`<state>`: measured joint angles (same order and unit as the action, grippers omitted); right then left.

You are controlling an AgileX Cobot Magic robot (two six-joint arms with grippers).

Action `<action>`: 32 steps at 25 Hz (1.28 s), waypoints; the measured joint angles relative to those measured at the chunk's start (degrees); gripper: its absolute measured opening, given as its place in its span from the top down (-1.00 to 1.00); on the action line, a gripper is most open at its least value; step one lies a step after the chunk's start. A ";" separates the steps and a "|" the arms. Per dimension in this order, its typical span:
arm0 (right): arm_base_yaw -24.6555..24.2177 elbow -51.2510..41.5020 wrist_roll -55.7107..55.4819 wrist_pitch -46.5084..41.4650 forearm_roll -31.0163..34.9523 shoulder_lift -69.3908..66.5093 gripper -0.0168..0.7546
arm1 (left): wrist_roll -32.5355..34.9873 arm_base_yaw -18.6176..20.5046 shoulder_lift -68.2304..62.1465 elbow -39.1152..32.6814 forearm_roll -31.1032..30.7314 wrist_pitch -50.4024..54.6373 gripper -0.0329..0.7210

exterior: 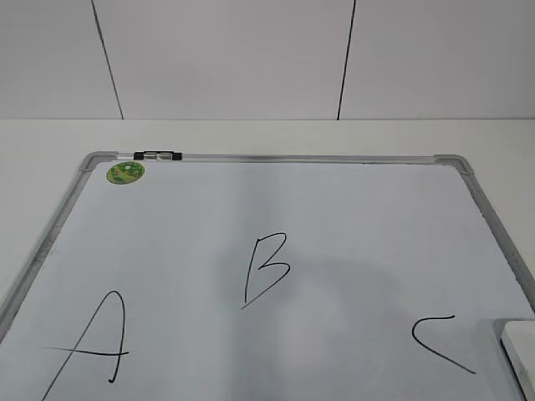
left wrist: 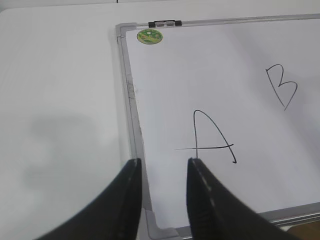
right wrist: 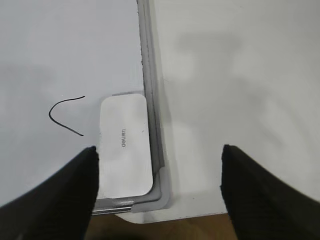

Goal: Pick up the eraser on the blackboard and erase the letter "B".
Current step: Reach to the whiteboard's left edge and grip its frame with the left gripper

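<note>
The blackboard (exterior: 351, 217) is a white board with a grey frame lying flat on the table. The black letter "B" (exterior: 266, 269) is near its middle; it also shows in the left wrist view (left wrist: 283, 89). The white eraser (right wrist: 125, 145) lies in the board's near right corner, and its edge shows in the exterior view (exterior: 518, 351). My right gripper (right wrist: 159, 165) is open wide and empty, above the board's corner, its left finger beside the eraser. My left gripper (left wrist: 163, 165) is open and empty above the board's near left corner. Neither gripper shows in the exterior view.
A black "A" (exterior: 92, 344) is at the board's left and a black "C" (exterior: 439, 341) at its right. A round green magnet (exterior: 125, 173) and a small clip (exterior: 157, 154) sit at the far left corner. The table's front edge (right wrist: 200, 217) is just in front of the eraser's corner.
</note>
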<state>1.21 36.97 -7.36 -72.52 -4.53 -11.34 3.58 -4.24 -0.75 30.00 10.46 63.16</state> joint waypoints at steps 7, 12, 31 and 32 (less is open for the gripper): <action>0.00 0.67 -1.91 0.00 8.20 -9.81 -0.56 | 0.00 0.00 -0.11 0.00 0.47 -0.31 0.28; 0.00 0.67 -2.02 0.00 9.58 -16.61 -0.56 | 0.00 0.00 -5.85 1.35 0.51 1.59 0.27; 0.00 0.67 -1.91 0.84 10.09 -33.50 -0.56 | -0.44 0.00 -56.58 19.61 -2.26 5.88 0.28; 0.00 0.67 -1.91 0.84 10.09 -33.50 -0.56 | -0.44 0.00 -59.77 20.33 -2.72 4.88 0.28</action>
<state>1.21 37.64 -9.27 -71.67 5.56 -44.85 3.14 -4.24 -60.52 50.33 7.73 68.04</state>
